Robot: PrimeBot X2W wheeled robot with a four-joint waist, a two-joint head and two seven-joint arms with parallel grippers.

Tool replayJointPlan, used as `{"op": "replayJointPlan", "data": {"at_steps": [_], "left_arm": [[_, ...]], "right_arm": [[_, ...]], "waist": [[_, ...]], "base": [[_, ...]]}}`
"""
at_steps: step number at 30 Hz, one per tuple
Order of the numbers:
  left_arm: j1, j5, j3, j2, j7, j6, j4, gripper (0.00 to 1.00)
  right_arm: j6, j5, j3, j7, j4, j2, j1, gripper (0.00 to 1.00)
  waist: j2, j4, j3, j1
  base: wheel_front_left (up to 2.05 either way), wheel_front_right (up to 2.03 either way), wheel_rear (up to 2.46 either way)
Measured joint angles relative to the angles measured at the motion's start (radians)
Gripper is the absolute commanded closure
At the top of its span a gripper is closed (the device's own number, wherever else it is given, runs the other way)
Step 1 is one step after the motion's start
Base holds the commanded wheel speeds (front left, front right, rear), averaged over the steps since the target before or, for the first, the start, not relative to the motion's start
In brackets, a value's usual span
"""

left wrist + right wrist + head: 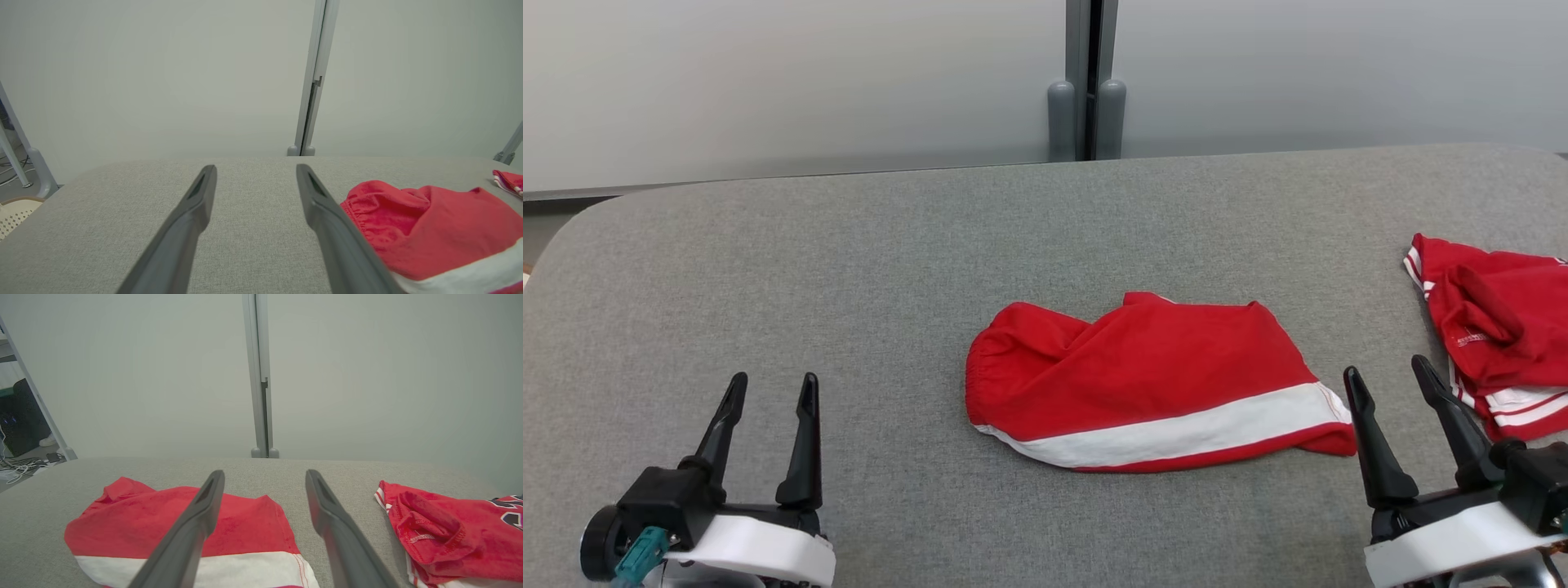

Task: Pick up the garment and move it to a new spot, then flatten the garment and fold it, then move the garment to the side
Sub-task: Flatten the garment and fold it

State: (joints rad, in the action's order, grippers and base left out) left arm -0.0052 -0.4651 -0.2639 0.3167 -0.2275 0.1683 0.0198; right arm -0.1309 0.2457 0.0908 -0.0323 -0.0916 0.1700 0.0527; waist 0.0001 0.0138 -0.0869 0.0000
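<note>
**A:** How did the grippers stand?

**B:** Both were spread wide and held nothing. The left gripper was over bare table at the near left, touching no cloth. The right gripper was at the near right, by the right end of the shorts. No finger brushed the cloth.

**A:** And the garment itself?

**B:** The shorts lay crumpled at the table's middle. The waistband was to the left and a white stripe ran along the near edge. They were well apart from the left gripper.

**A:** The count?

**B:** Two grippers and two red garments: the shorts and a jersey. The jersey lay at the table's right edge, apart from the shorts. There was one table. Beyond it, two grey posts stood side by side against a pale wall.
</note>
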Motion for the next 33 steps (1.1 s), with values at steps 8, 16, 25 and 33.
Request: {"op": "replayJointPlan", "data": {"at_steps": [8, 16, 25, 33], "left_arm": [[-0.145, 0.045, -0.14, 0.007, 0.118, -0.097, -0.015, 0.0], [-0.254, 0.049, -0.292, -0.034, 0.275, -0.217, 0.094, 0.0], [-0.347, 0.053, -0.34, -0.035, 0.332, -0.255, 0.232, 1.0], [-0.403, 0.044, -0.328, -0.043, 0.281, -0.264, 0.232, 1.0]], "right_arm": [[0.0, 0.0, 0.007, -0.003, -0.005, -0.002, -0.022, 0.0], [0.0, 0.002, 0.021, -0.013, 0.01, -0.007, -0.047, 0.0], [0.0, 0.003, 0.021, -0.035, 0.029, -0.018, -0.073, 0.0], [0.0, 0.007, 0.021, -0.048, 0.041, -0.023, -0.083, 0.0]], "waist": [[0.0, 0.0, -0.056, 0.0], [0.0, -0.033, -0.11, 0.0], [0.0, -0.082, -0.157, 0.0], [-0.0001, -0.096, -0.174, 0.0]], "base": [[0.0, 0.0, 0.0], [0.0, 0.0, 0.0], [0.0, 0.0, 0.0], [0.0, 0.0, 0.0]]}}
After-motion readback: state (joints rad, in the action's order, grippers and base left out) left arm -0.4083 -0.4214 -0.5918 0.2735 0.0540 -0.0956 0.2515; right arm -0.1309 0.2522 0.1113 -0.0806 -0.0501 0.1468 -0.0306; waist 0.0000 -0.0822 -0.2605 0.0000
